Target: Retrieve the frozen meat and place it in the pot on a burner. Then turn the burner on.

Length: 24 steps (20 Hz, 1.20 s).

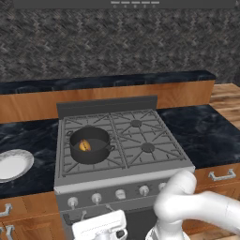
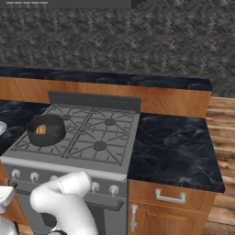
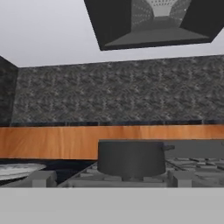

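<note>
The pot point(image 2: 46, 130) stands on the stove's point(image 2: 92, 137) front left grate, the frozen meat point(image 2: 41, 130) lying inside it. Dark bench point(image 2: 174, 147) runs right of the stove. The arm point(image 2: 64, 202) rises before the knobs point(image 2: 34, 177), probably hiding one.

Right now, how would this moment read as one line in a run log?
small orange-brown meat chunk: inside round dark grey metal pot | pot: on front-left burner | white round plate: left counter
</note>
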### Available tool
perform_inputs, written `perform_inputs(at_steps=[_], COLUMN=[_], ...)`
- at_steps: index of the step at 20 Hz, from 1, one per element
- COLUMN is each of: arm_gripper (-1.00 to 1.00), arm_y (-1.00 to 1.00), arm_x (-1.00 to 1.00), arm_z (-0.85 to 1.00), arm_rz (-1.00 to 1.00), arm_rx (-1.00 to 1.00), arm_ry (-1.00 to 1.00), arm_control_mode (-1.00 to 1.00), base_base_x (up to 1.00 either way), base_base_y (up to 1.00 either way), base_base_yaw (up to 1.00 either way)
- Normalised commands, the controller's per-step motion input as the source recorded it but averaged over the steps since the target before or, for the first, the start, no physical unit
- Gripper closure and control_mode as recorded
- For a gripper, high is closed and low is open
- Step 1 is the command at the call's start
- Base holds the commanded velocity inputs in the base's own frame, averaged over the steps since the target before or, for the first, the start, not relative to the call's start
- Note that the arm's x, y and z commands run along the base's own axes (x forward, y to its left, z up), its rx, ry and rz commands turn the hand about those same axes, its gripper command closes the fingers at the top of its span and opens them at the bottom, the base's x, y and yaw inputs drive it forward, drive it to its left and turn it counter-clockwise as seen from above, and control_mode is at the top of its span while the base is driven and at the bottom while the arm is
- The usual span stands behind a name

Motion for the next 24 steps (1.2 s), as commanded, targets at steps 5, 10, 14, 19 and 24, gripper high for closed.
perform_inputs(at_steps=[5,10,14,19,24], arm_gripper=[-1.00,-1.00,-1.00,-1.00,-1.00], arm_y=[0.26,0.23,0.12,0.00,0.00], arm_x=[0.17,0.12,0.23,0.26,0.14], arm_z=[-0.29,-0.32,-0.27,-0.06,-0.21], arm_rz=[-0.01,-0.03,-0.03,-0.01,0.00], arm_rx=[0.04,0.02,0.05,0.02,0.00], arm_ry=[0.09,0.12,0.06,0.00,0.00], arm_control_mode=[-1.00,-1.00,-1.00,-1.00,-1.00], base_base_x=[0.00,0.00,0.00,0.00,0.00], base_base_y=[0.00,0.00,0.00,0.00,0.00], base_base_yaw=[0.00,0.00,0.00,0.00,0.00])
